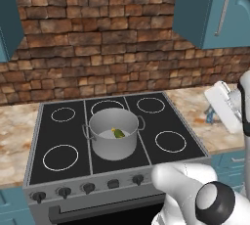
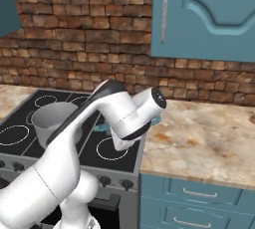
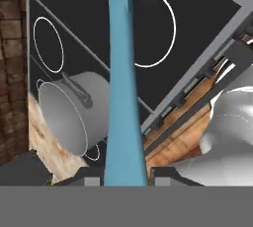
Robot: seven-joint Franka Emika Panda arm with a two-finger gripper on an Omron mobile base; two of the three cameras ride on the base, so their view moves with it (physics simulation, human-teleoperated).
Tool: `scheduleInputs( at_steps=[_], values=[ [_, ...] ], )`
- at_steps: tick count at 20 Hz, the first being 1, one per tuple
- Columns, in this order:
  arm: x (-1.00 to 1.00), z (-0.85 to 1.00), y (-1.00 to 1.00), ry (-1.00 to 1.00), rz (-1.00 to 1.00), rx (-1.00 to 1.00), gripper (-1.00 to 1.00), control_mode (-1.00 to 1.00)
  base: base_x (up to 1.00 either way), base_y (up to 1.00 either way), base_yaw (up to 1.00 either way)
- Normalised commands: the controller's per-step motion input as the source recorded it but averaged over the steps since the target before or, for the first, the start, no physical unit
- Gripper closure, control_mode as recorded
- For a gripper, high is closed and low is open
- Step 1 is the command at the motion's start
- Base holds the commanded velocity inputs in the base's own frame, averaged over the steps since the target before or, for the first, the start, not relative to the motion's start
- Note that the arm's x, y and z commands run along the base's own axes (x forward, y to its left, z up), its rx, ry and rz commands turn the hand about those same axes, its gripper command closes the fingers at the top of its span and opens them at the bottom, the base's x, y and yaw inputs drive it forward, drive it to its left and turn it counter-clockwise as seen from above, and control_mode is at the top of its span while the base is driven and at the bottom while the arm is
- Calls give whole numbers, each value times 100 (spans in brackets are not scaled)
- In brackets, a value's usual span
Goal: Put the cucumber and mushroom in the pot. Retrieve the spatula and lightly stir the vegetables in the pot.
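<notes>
The steel pot (image 1: 114, 146) stands in the middle of the black stove top (image 1: 58, 138), and the green cucumber (image 1: 118, 133) lies on its bottom. The mushroom is hidden from me. My gripper (image 3: 126, 177) is shut on the thin handle of the teal spatula (image 3: 121, 88), which runs straight away from the fingers across the hand view. That view also looks down on the tilted pot (image 3: 74, 115), off to the left. In the left base view the gripper (image 1: 214, 114) hangs over the counter right of the stove, clear of the pot. A teal tip of the spatula (image 2: 101, 126) peeks from behind my arm.
Several ringed burners mark the stove, with knobs (image 1: 88, 188) along its front. Marble counter (image 2: 199, 133) stretches right of it, above teal drawers (image 2: 199, 193). Teal wall cabinets (image 1: 215, 9) hang against the brick wall. My own arm (image 2: 74, 138) crosses in front of the stove.
</notes>
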Motion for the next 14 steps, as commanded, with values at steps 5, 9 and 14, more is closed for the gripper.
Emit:
scheduleInputs(
  at_steps=[5,9,14],
  values=[
    [-2,51,72,0,-18,43,100,-100,0,0,0],
    [0,45,69,10,-15,43,100,-100,0,0,0],
    [7,32,56,28,-21,46,100,-100,0,0,0]
  ],
)
